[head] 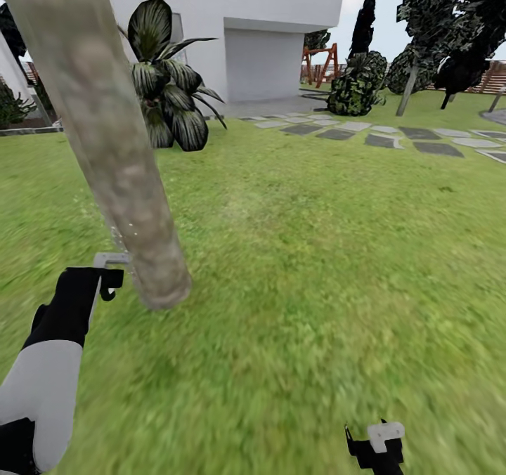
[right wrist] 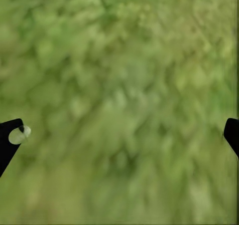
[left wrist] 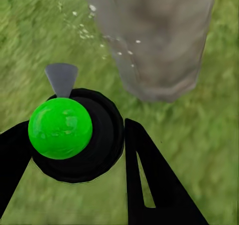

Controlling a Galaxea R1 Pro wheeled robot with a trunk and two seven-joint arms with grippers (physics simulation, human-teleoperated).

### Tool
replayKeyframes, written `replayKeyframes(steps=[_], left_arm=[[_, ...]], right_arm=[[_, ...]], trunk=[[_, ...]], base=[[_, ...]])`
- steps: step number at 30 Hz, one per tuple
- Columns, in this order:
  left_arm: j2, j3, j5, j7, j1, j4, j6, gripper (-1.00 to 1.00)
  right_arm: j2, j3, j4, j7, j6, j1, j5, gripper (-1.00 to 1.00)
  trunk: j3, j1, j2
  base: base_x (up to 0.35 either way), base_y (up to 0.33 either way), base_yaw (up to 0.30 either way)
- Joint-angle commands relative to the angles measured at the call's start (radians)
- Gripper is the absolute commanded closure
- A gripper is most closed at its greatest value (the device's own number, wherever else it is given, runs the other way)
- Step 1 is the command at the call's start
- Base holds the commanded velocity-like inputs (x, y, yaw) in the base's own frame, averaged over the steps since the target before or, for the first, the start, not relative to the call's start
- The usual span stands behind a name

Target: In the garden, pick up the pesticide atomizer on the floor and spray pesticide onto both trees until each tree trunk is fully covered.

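A thick, pale grey-brown tree trunk (head: 112,152) leans across the left of the head view and meets the grass just right of my left gripper (head: 105,278). That gripper is shut on the pesticide atomizer (head: 111,258). In the left wrist view the atomizer (left wrist: 59,127) has a green ball on a black body held between my black fingers (left wrist: 144,175), and its grey nozzle (left wrist: 61,78) points at the trunk (left wrist: 154,40). White droplets (left wrist: 92,8) fleck the air beside the bark. My right gripper (head: 376,447) hangs low over the lawn; its tips stand wide apart (right wrist: 119,135). A second tree (head: 406,90) stands far right.
Green lawn (head: 295,264) stretches ahead. A broad-leaved dark plant (head: 165,88) grows behind the trunk, before a white house (head: 267,32). Grey stepping stones (head: 379,138) cross the far right. Dark shrubs (head: 355,85) and a brown fence (head: 492,78) close the back.
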Motion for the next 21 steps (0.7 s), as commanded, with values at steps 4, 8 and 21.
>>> replayKeyframes(steps=[4, 8, 21], left_arm=[[0.0, 0.006, 0.001, 0.003, 0.0, 0.0, 0.0, 1.0], [-0.002, 0.006, 0.001, 0.004, 0.0, 0.0, 0.0, 1.0], [-0.009, -0.001, 0.005, 0.005, 0.003, 0.057, 0.0, 1.0]], right_arm=[[0.0, 0.0, 0.0, 0.0, 0.0, 0.0, 0.0, -1.0], [0.0, 0.0, 0.0, 0.0, 0.0, 0.0, 0.0, -1.0], [0.0, 0.0, 0.0, 0.0, 0.0, 0.0, 0.0, -1.0]], trunk=[[0.0, 0.0, 0.0], [0.0, 0.0, 0.0], [0.0, 0.0, 0.0]], base=[[0.248, -0.176, 0.0], [0.126, -0.235, 0.13], [0.048, -0.261, 0.166]])
